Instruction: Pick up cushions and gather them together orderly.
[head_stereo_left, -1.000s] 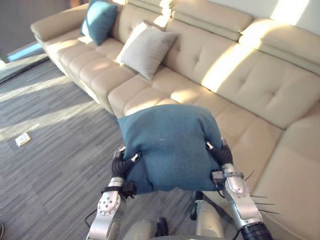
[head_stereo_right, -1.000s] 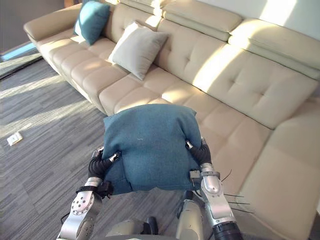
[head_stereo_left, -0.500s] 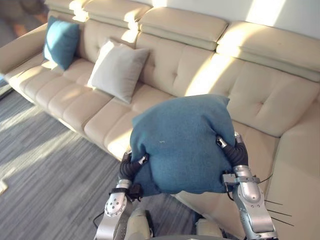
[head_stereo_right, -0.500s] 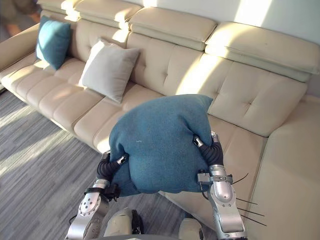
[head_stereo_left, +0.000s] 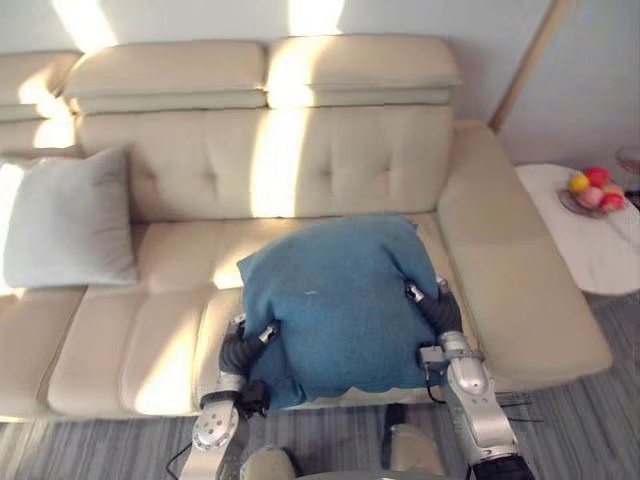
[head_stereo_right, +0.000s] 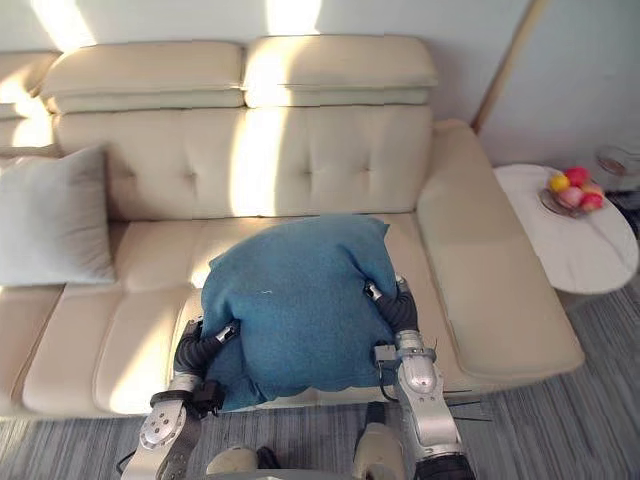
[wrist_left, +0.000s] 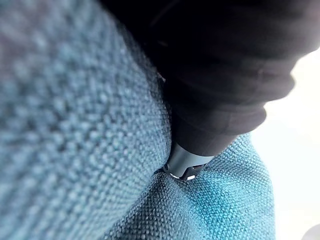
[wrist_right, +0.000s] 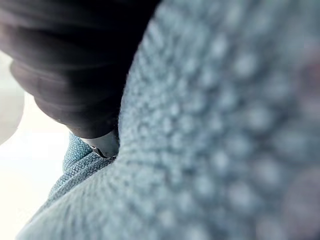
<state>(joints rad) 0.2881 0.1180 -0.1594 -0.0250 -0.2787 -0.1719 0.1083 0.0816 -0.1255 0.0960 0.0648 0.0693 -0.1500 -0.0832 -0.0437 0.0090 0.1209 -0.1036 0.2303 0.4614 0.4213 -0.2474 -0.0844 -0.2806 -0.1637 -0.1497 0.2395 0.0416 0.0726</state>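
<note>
Living room, home: beige sofa (head_stereo_left: 340, 160) beyond both hands, side table (head_stereo_left: 590, 255) with fruit bowl (head_stereo_left: 591, 196) to its right, carpet (head_stereo_left: 585, 432) below.

Warm sunlight is falling on the sofa (head_stereo_left: 340, 170) in slanting bands. Two bright strips are glaring on its headrests and running down its backrest, and a softer patch is glowing on its seat. Between them the leather is lying in mild shade. The blue cushion (head_stereo_left: 335, 300) before the sofa is sitting evenly lit. In both wrist views, white glare is washing out everything past its cloth.

grey cushion (head_stereo_left: 65, 220) on sofa (head_stereo_left: 330, 170), lh side
</note>
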